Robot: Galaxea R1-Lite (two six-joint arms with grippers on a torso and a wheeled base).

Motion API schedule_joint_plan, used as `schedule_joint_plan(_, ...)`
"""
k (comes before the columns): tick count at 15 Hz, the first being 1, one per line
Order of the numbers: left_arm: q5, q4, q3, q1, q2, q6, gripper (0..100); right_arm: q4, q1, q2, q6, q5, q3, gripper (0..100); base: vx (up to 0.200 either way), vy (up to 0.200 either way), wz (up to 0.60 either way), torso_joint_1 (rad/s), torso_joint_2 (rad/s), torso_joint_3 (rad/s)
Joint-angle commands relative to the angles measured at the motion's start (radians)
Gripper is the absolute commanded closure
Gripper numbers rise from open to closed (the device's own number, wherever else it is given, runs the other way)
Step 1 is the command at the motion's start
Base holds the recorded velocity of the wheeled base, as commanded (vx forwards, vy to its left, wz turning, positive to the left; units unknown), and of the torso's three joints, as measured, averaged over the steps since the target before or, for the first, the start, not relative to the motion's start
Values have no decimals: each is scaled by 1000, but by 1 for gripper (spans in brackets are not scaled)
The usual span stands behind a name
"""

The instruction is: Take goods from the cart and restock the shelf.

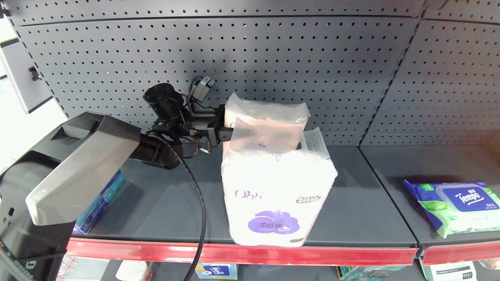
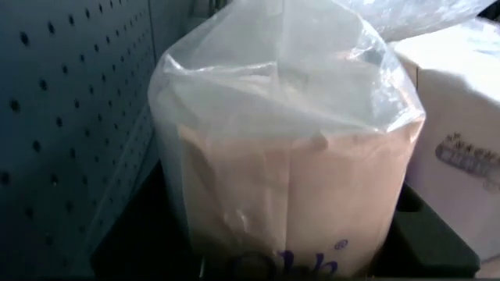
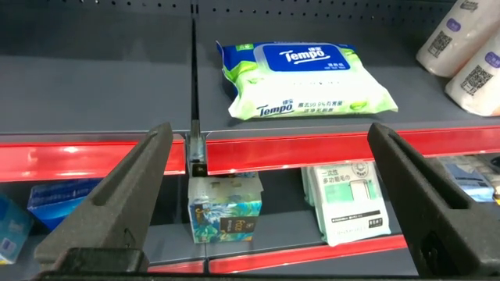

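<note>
In the head view, your left gripper grips the rear tissue pack on the shelf. Pushing could knock the front pack off. The left wrist view shows loose wrap that may slip. In the right wrist view, your right gripper is wide open.

Left arm stretches forward, left claw leading; right claw gapes wide.

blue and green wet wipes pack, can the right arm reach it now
Probably yes: the open right gripper faces the blue and green wet wipes pack, which lies flat on the grey shelf with nothing in front.
</note>
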Motion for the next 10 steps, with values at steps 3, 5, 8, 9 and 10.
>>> schedule_joint_plan(3, -1, -44, -8, 4, 23, -6, 100, 0, 0, 1, 0, 0, 0, 0, 0, 0, 0, 0, 0, 0)
schedule_joint_plan(5, 1, -73, -16, 5, 51, -6, 100, 0, 0, 1, 0, 0, 0, 0, 0, 0, 0, 0, 0, 0)
schedule_joint_plan(8, -4, -174, 30, 5, 59, -28, 100, 0, 0, 1, -2, 0, 0, 0, 0, 0, 0, 0, 0, 0)
schedule_joint_plan(9, -4, -233, 94, 13, 52, -66, 100, 0, 0, 1, -2, 0, 0, 0, 0, 0, 0, 0, 0, 0)
schedule_joint_plan(10, -4, -250, 107, 18, 52, -74, 100, 0, 0, 1, -2, 0, 0, 0, 0, 0, 0, 0, 0, 0)
